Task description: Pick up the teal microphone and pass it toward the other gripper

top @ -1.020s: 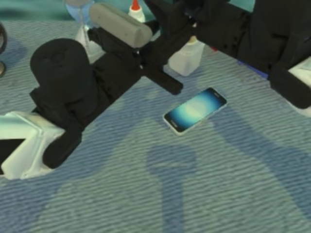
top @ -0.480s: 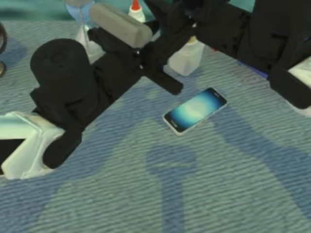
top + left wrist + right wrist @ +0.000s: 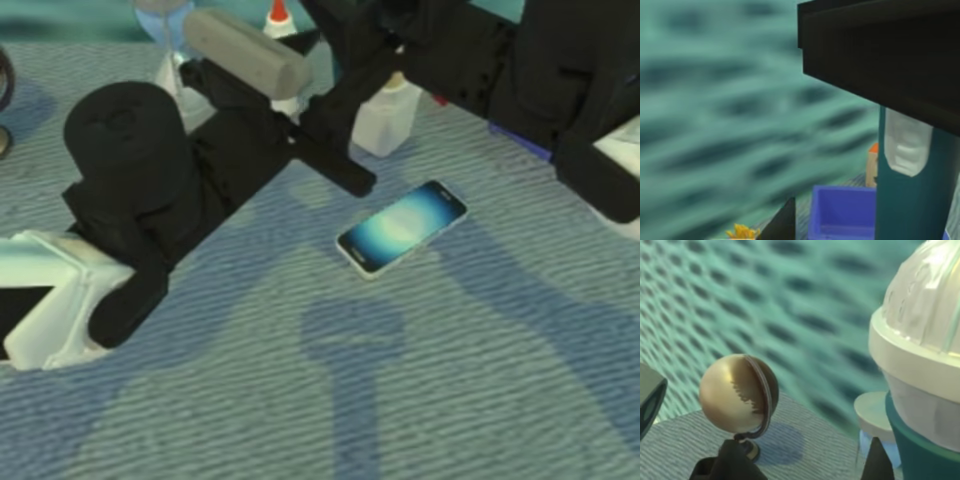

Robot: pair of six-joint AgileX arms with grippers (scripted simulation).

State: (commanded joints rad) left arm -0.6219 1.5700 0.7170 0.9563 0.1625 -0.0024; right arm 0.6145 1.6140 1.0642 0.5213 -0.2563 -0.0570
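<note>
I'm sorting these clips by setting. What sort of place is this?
Most likely a rendered tabletop test scene, not a real room: a table with a blue-grey woven cover, a blurred teal patterned backdrop, and unrelated props such as a smartphone, a white glue bottle and a small globe.

Tabletop (image 3: 500,380): blue-grey with a fine ribbed weave pattern; backdrop teal with dark blotches. Teal microphone (image 3: 905,200): dark teal handle, white switch strip, silver-grey mesh head over a pale ring in the right wrist view. Phone (image 3: 402,227): black bezel, blue-to-white glowing screen; glue bottle (image 3: 385,115) white with an orange cap; globe (image 3: 737,392) tan and brown on a dark stand; bin (image 3: 842,212) violet-blue.
</note>
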